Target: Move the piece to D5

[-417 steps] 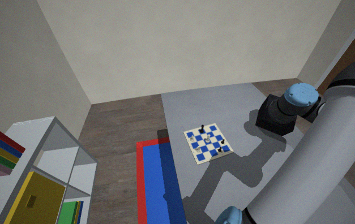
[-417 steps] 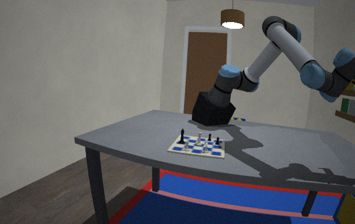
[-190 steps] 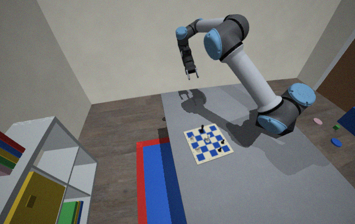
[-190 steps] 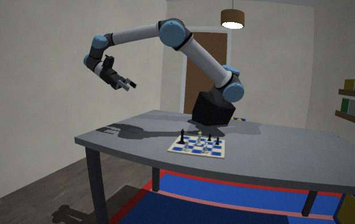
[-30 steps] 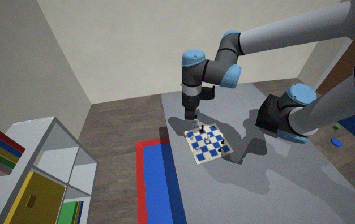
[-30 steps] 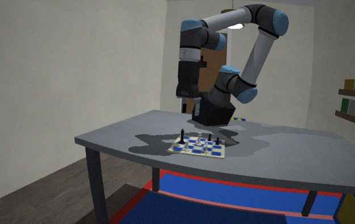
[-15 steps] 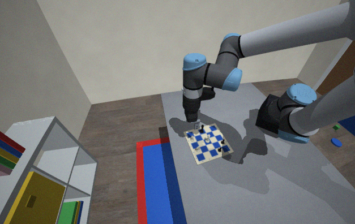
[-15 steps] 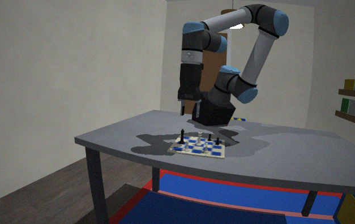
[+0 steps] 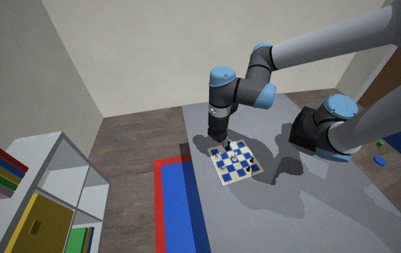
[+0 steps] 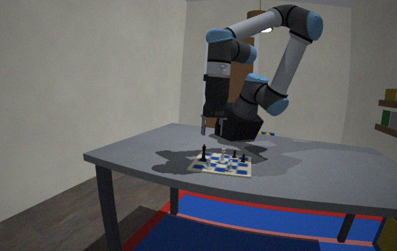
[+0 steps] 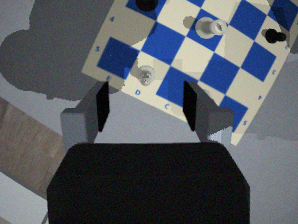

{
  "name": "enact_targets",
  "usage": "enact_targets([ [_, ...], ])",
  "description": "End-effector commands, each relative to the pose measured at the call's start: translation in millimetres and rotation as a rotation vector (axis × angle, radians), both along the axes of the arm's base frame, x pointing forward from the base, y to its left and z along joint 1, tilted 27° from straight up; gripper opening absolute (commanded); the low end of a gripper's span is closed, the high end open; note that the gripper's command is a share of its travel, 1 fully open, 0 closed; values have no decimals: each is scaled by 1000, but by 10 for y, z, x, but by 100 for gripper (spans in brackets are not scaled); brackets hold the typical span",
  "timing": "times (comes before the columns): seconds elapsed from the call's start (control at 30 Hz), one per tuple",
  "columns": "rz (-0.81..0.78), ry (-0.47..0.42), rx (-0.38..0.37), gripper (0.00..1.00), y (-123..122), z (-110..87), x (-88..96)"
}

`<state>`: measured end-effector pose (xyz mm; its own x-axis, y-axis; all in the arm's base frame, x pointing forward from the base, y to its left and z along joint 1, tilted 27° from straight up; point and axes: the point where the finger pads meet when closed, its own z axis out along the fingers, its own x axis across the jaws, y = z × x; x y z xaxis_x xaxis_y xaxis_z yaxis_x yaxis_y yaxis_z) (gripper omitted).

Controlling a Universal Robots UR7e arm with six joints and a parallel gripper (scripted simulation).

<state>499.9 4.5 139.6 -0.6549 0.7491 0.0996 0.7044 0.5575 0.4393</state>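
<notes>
Ann: Found the gripper (image 9: 226,144) (image 10: 212,131) (image 11: 146,96)?
Ben: Yes, pointing down over the near side of the board (image 9: 240,179) (image 10: 191,170) (image 11: 89,70). Wide open, with nothing in it.
Ann: And on D5?
Ben: See a small white piece (image 9: 217,156) (image 10: 209,163) (image 11: 146,75) there, standing up, as far as can be told from such a blurry look. Not out on the bench (image 9: 247,236) (image 10: 149,177) (image 11: 125,127).
Ann: On B1?
Ben: Look for a small black piece (image 9: 252,160) (image 10: 234,154), upright on B1 (out of sight in the wrist view). Spot another black piece (image 9: 248,169) (image 10: 243,158) (image 11: 275,36) close by, on A2.
Ann: Any big ones?
Ben: Find a tall black piece (image 9: 228,145) (image 10: 204,153) (image 11: 146,5) on E3, and a tall white piece (image 9: 234,156) (image 10: 223,156) (image 11: 212,27) on C3, both upright.
Ann: Anything else on the row with D5?
Ben: Yes, a second small white piece (image 9: 222,167) (image 10: 230,166), on B5. Mostly tucked behind a finger in the wrist view.
</notes>
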Motion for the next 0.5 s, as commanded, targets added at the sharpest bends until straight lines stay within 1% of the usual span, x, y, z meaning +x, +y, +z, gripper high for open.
enact_targets([
  [0.0, 200, -82, -52, 100, 20, -42, 26],
  [0.17, 365, -149, -103, 100, 48, -76, 53],
  [0.23, 365, -149, -103, 100, 48, -76, 53],
  [0.47, 517, -211, -150, 100, 80, -104, 81],
])
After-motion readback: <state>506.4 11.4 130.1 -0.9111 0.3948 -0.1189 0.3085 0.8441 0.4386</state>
